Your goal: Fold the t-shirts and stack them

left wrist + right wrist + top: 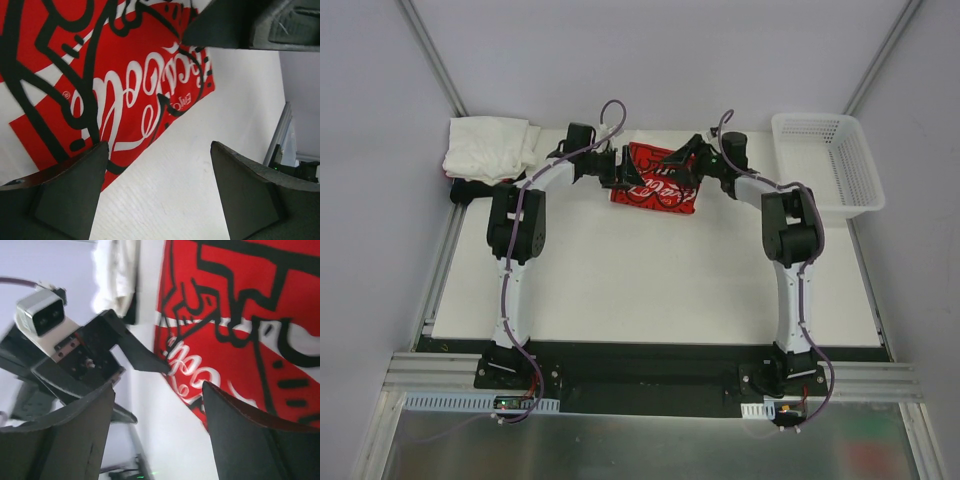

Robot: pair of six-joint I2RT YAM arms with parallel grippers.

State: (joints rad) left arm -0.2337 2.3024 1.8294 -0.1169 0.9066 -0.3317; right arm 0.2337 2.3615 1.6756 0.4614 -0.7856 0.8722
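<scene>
1. Top external view: a folded red t-shirt [655,187], printed with white lettering and black line drawing, lies flat at the middle of the far edge of the table [650,290], with both arms bent in over it.
2. At the shirt's left side sits the left gripper [620,170]. The right gripper [682,160] is at the shirt's far right corner, and the two face each other across the cloth.
3. Left wrist view: the left jaws stand wide apart with nothing between them. One finger [70,195] overlaps the shirt's edge and the other [250,195] is above bare table top. Whether either touches down cannot be told.
4. Right wrist view: the right jaws are also apart and grip nothing. One finger [250,440] is over the red cloth, while the other [65,440] is off it, on the side toward the opposite arm.
5. A loose pile of white t-shirts [490,148] fills the table's far left corner, with a strip of black cloth [470,190] showing under its near side.
6. A white mesh basket [825,165] stands at the far right corner, well apart from the red shirt.
</scene>
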